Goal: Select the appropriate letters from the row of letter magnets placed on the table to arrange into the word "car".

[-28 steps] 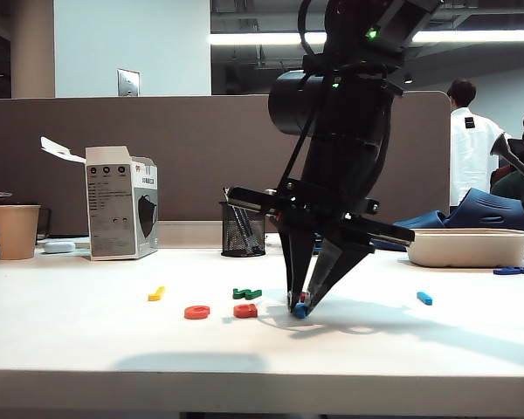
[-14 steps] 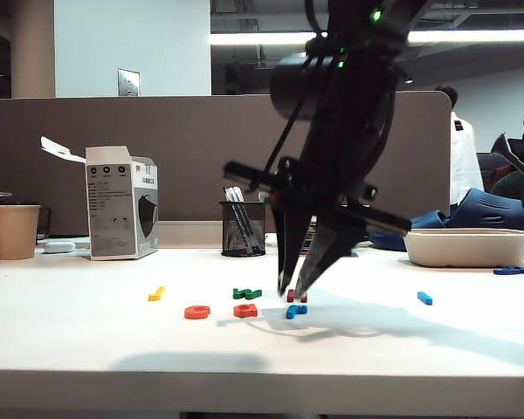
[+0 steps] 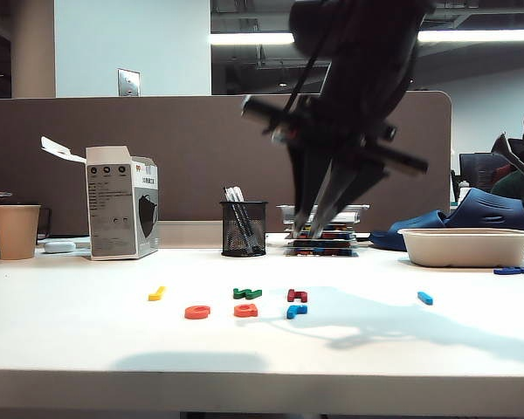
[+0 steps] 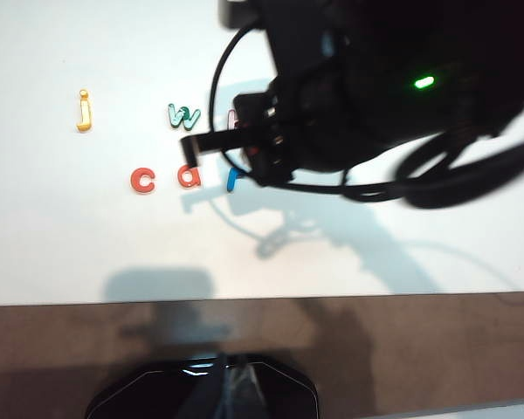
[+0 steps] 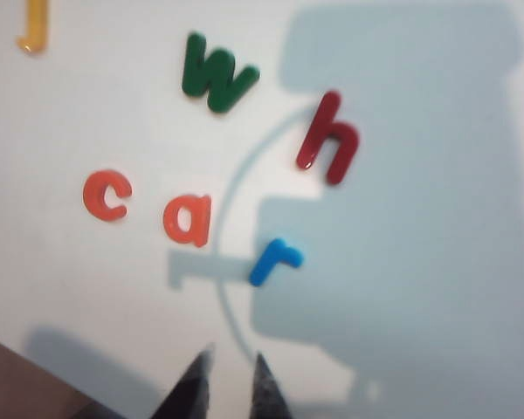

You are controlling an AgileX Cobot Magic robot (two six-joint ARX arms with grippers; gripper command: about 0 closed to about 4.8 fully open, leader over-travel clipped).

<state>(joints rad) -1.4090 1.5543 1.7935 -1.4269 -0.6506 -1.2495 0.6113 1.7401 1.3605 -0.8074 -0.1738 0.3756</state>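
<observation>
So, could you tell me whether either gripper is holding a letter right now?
No: the right gripper hangs empty above the blue r, and the left gripper is shut, out of view.

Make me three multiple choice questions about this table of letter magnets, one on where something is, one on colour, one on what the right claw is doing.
1. Where does the blue r lie?
A. beside the orange a, after it
B. on the green w
C. in the white tray

2. What colour is the h?
A. yellow
B. dark red
C. green

3. What is the state of the right claw?
A. shut on the r
B. resting on the table
C. open, empty, up above the letters

Answers: 1 A, the right wrist view shows c, a, r in a line. 2 B, dark red in the right wrist view. 3 C, the exterior view shows it raised and holding nothing.
</observation>
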